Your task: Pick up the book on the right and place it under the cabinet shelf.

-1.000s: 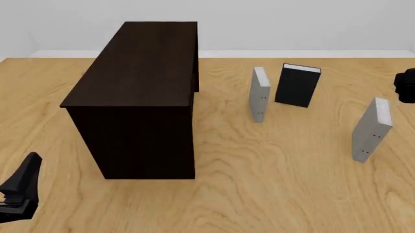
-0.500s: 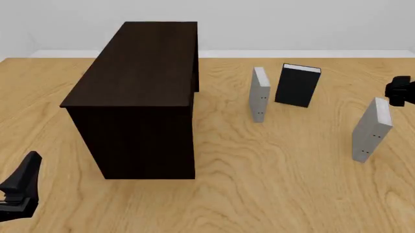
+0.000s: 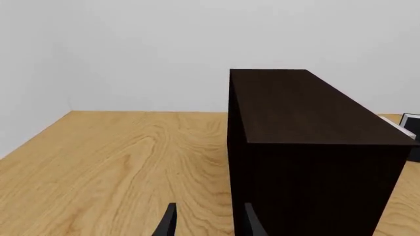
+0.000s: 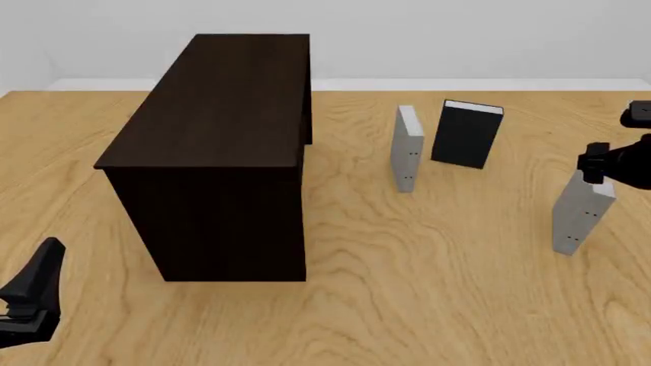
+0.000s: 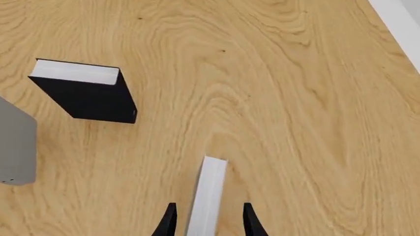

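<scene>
The book (image 4: 580,215) stands upright on the table at the right, thin and light grey with white page edges. My right gripper (image 4: 595,169) hangs open just over its top. The right wrist view shows the book's white top edge (image 5: 208,194) between the two dark fingers (image 5: 168,222), with a gap on each side. The cabinet shelf (image 4: 219,107) is a big, very dark box at the left centre, also filling the right half of the left wrist view (image 3: 298,113). My left gripper (image 4: 30,293) is open and low at the near left corner, holding nothing (image 3: 208,225).
A second grey book (image 4: 408,149) stands upright mid-table, seen also in the right wrist view (image 5: 16,147). A black book (image 4: 467,134) with white page edges stands just to the right of it (image 5: 85,96). Bare wooden table (image 4: 428,290) lies between the cabinet and the books.
My right gripper has come in from the far right edge, moving left and down until it sits over the top of the right book. The left arm and all books have stayed put.
</scene>
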